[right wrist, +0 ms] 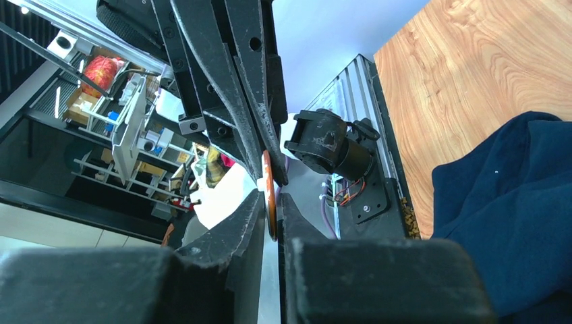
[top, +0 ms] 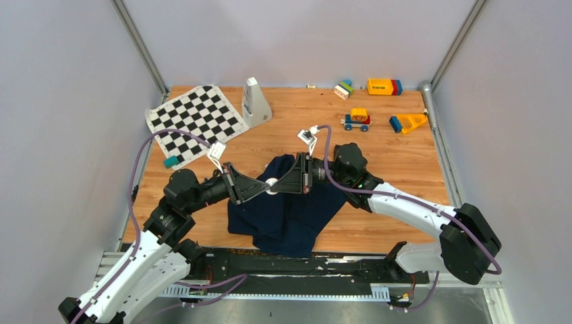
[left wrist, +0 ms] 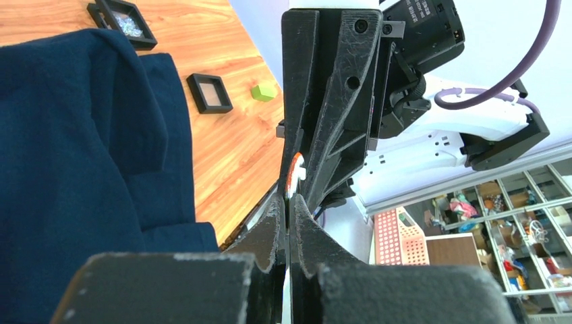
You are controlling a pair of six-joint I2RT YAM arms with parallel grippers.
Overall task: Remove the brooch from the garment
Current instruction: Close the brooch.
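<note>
The brooch [top: 271, 187], a small flat disc in white and orange, hangs in the air between both grippers, high above the dark navy garment [top: 290, 216]. My left gripper [top: 268, 188] reaches in from the left and is shut on one edge of it. My right gripper [top: 275, 187] comes from the right, pinched on the opposite edge. In the left wrist view the brooch [left wrist: 295, 174] shows edge-on just past my left gripper [left wrist: 289, 202], with the garment [left wrist: 67, 169] to the left. In the right wrist view the brooch [right wrist: 269, 196] sits between the tips of my right gripper [right wrist: 271, 202]. No cloth shows on it.
A black-and-white chequered mat [top: 195, 121] lies at the back left beside a white wedge-shaped object [top: 255, 101]. Toy blocks [top: 384, 86], a toy car [top: 356, 120] and an orange-blue toy [top: 408, 122] sit at the back right. A teal block [top: 171, 162] lies near the left arm.
</note>
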